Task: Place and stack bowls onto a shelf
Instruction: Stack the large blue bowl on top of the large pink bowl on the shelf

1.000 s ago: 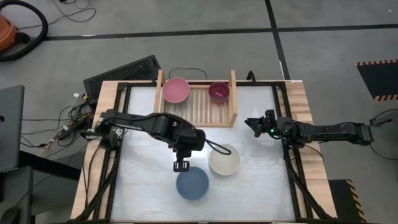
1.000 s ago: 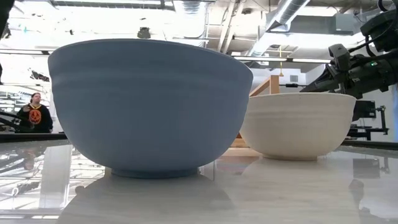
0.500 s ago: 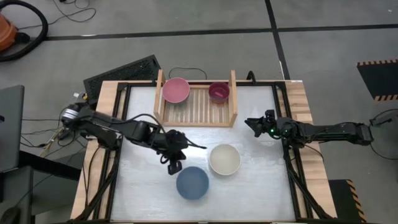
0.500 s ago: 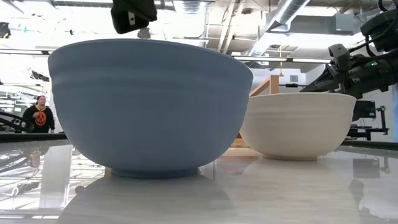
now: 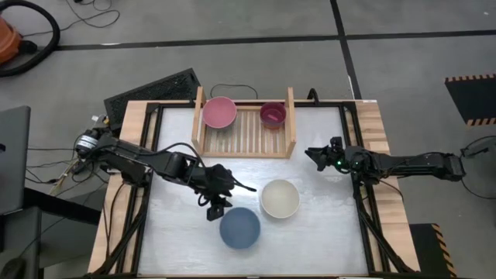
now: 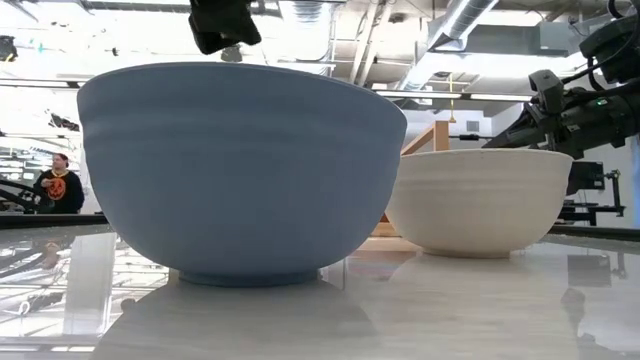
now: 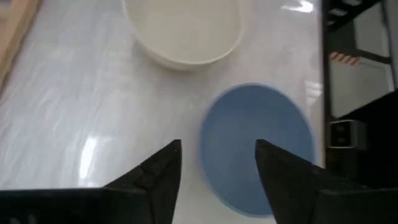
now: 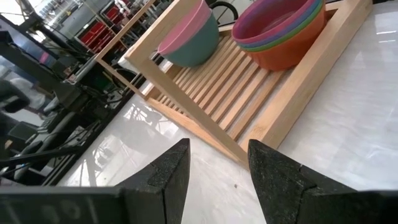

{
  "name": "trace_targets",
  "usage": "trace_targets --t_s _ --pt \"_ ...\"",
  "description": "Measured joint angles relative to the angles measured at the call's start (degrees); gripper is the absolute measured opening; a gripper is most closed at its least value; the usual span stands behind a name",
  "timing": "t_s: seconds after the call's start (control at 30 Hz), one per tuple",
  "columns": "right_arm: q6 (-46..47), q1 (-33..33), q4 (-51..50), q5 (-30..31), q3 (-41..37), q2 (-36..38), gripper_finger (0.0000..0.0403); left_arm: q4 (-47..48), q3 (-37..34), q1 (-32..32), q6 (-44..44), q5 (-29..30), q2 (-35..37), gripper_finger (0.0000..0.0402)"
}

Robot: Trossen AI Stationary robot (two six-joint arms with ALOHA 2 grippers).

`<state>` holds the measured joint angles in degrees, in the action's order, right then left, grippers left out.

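A blue bowl (image 5: 240, 227) (image 6: 240, 170) stands on its base near the table's front edge. A cream-white bowl (image 5: 280, 198) (image 7: 183, 28) stands just behind and right of it. My left gripper (image 5: 216, 208) (image 7: 217, 168) hovers open above the blue bowl's left rim (image 7: 208, 134), clear of it, as the low view (image 6: 225, 22) shows. The wooden shelf (image 5: 245, 133) at the far side holds a pink bowl nested in a teal one (image 8: 186, 31) and a stack of small bowls, magenta on top (image 8: 280, 25). My right gripper (image 5: 314, 153) (image 8: 217, 168) waits open at the right.
The shelf's upright side boards (image 5: 292, 116) flank the slatted base, with a free gap between the two stacks (image 5: 246, 116). A black frame (image 5: 356, 186) borders the white tabletop. A person (image 6: 58, 185) stands far off in the room behind the table.
My left arm has dropped from a raised pose, and its gripper has come down and slightly toward the table's left edge, to just over the blue bowl's left rim. It now shows at the top of the low view. Its fingers stand wider apart than half a second ago.
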<state>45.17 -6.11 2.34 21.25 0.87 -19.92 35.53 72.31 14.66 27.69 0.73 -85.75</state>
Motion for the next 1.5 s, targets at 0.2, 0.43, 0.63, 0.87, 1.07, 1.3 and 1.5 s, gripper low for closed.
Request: trace_targets --t_s 0.2,0.43,0.63,0.87,1.07,1.3,1.5 --pt "1.0 0.0 -0.1 -0.5 0.0 0.0 0.0189 -1.2 0.0 0.0 0.7 -1.9 -4.9 0.0205" --pt "1.4 0.0 -0.3 -3.6 0.0 0.0 0.0189 -2.9 0.0 -0.2 0.5 -2.8 -8.8 0.0206" --pt "1.5 0.1 -0.6 -5.2 0.0 -0.1 0.0189 -3.7 0.0 -0.2 -1.1 -3.5 -12.9 0.0206" --pt "1.5 0.1 -0.6 -5.3 0.0 -0.4 0.0189 -5.6 0.0 -0.2 -3.0 -5.4 -15.8 0.0205" --pt "1.5 0.1 -0.7 -6.2 0.0 -0.4 0.0189 -4.5 0.0 -1.7 -7.1 -5.1 -17.3 0.0153" --pt "1.4 0.1 -0.7 -6.5 0.0 -0.3 0.0189 -8.1 0.0 -3.3 -7.6 -13.3 -21.6 0.0066" --pt "1.3 0.1 -0.8 -6.5 0.0 -0.4 0.0189 -7.7 0.0 -4.6 -6.9 -15.9 -21.7 0.0006"
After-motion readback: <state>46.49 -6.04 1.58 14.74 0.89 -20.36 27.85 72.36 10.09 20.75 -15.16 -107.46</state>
